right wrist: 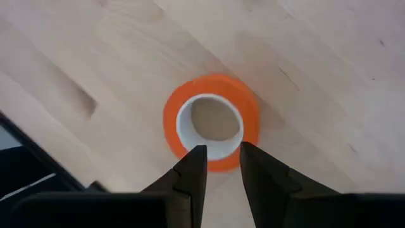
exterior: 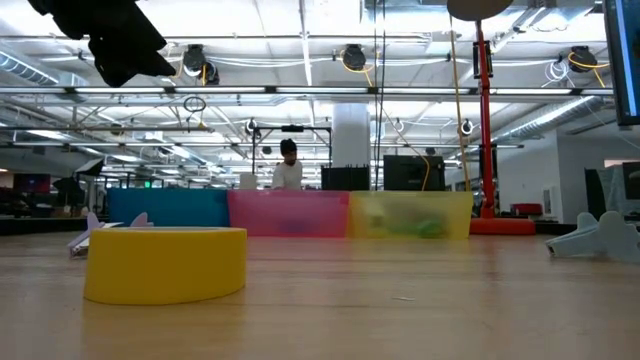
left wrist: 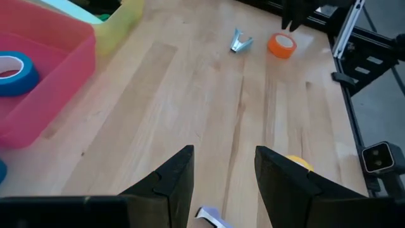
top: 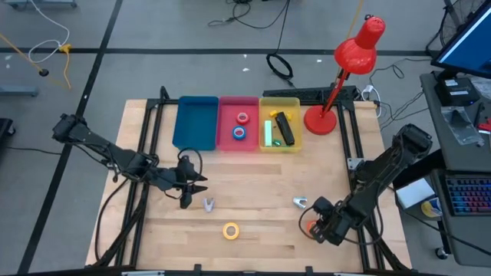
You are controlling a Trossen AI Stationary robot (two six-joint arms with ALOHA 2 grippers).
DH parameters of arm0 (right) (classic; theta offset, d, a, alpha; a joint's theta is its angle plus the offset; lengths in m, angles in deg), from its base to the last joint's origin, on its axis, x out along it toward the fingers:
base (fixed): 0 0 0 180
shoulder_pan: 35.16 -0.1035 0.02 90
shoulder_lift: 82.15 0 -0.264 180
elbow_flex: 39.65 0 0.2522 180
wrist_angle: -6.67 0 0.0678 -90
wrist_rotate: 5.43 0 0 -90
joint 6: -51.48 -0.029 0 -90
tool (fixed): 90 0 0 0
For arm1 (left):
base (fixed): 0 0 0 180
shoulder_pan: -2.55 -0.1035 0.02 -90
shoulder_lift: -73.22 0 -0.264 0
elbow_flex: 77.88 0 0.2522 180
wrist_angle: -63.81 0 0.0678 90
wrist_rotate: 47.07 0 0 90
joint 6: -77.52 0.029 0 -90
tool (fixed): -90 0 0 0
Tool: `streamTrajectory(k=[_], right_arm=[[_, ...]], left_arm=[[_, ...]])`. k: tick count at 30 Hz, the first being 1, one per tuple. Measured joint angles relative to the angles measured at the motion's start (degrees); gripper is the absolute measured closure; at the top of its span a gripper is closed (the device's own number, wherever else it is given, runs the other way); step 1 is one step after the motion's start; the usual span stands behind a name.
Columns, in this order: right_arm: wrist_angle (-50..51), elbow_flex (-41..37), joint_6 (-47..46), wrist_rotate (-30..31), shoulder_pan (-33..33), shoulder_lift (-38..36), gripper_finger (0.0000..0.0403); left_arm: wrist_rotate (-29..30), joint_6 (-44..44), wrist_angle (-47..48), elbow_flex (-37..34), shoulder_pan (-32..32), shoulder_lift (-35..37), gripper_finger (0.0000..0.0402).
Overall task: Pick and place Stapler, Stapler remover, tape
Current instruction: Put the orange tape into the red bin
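**Q:** Tape status? Where's everything sitting?

**Me:** Orange tape roll (right wrist: 211, 122) lies flat on the wood table (top: 253, 192) near its right front corner. My right gripper (right wrist: 219, 166) hangs right over it, fingers parted a little, gripping nothing. Yellow roll (top: 231, 230) sits front center. 2 rolls, blue (top: 239, 133) and red (top: 243, 118), lie in the pink bin (top: 238, 146).

**Q:** Left side?

**Me:** Left gripper (left wrist: 223, 174) hovers open and empty, just beside a silvery staple remover (top: 209, 203).
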Motion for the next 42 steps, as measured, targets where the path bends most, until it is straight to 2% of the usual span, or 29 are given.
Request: streamTrajectory(k=[8, 16, 23, 30, 42], right_arm=[[8.62, 3.18, -3.04, -0.01, 0.0, 0.0, 0.0314], [6.2, 1.37, -9.93, -3.9, 0.48, 0.0, 0.0314], [4.03, 0.63, -7.03, -9.84, 0.85, 0.0, 0.0314], [4.35, 0.61, -7.06, -9.77, 0.87, 0.0, 0.0311], [3.91, 0.61, -6.82, -5.23, 1.64, -0.02, 0.022]], left_arm=[[0.0, 0.88, 0.02, -0.33, -0.01, -0.02, 0.0234], [0.02, 1.4, 0.04, -0.33, -0.02, -0.02, 0.0234], [0.02, 1.4, 0.04, -0.33, -0.02, -0.02, 0.0234], [0.44, 0.46, 0.04, -0.33, -0.02, -0.02, 0.0234], [1.05, -0.21, 0.04, -0.33, -0.04, -0.04, 0.0234]])
